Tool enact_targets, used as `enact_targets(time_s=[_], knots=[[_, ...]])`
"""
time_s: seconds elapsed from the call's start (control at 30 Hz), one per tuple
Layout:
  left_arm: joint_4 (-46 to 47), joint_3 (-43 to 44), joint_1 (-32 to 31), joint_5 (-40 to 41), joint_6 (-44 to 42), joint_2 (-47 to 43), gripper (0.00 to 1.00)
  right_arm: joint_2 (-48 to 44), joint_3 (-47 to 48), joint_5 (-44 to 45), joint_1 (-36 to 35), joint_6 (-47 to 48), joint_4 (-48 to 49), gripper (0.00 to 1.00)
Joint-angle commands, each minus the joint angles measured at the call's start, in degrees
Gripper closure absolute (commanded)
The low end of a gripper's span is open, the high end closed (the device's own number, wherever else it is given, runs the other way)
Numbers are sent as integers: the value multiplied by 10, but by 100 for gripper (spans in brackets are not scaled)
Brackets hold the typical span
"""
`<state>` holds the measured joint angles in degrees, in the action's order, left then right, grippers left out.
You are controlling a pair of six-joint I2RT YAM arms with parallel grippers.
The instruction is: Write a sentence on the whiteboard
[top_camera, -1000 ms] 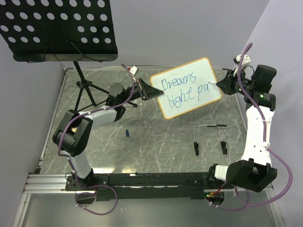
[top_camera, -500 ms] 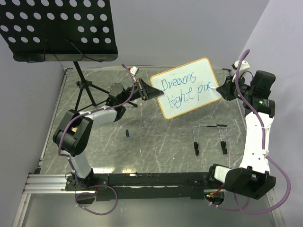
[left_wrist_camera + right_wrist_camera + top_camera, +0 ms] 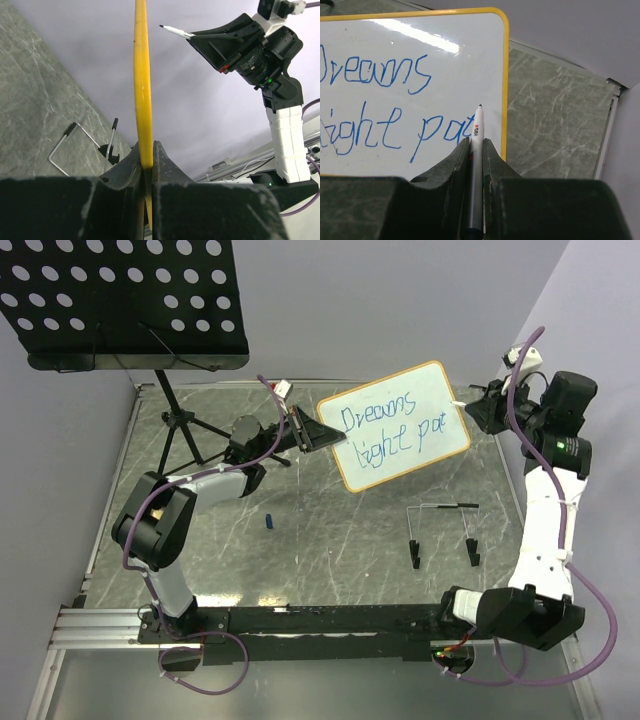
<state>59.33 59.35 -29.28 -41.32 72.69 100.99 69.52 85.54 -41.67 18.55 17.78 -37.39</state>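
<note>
The whiteboard (image 3: 400, 425) has a tan-yellow frame and is held up tilted above the table. My left gripper (image 3: 325, 437) is shut on its left edge; the left wrist view shows the whiteboard (image 3: 142, 90) edge-on between that gripper's (image 3: 148, 150) jaws. The sentence (image 3: 375, 105) in blue reads "Dreams" over "light pat". My right gripper (image 3: 478, 410) is shut on a white marker (image 3: 476, 145), tip pointing at the whiteboard's (image 3: 410, 60) right edge. In the left wrist view the marker (image 3: 175, 31) tip stands a little off the board face.
A black perforated music-stand tray (image 3: 125, 300) hangs over the back left, its tripod legs (image 3: 180, 435) on the table. A bent wire holder (image 3: 445, 530) stands in front of the right arm. A small blue cap (image 3: 270, 523) lies near the middle.
A "t" was added after "pa" on the second line. The right gripper then drew the marker back and up, off the board's right edge. The left arm held still.
</note>
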Motion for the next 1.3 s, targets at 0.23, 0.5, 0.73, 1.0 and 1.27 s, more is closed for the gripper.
enact_targets(time_s=[0.23,0.5,0.73,1.0,1.27], knots=[[97,25,1,-15,16,-9,99,47,15,-6,4,-14,33,100],[97,23,2,-4,11,-10,99,20,-17,-10,4,8,12,100],[94,23,4,5,11,-10,99,-19,-63,-10,4,19,2,100],[91,27,6,5,10,-9,99,-55,-114,-5,4,27,-1,100],[93,23,6,0,11,-12,99,-24,-71,-14,4,5,14,100]])
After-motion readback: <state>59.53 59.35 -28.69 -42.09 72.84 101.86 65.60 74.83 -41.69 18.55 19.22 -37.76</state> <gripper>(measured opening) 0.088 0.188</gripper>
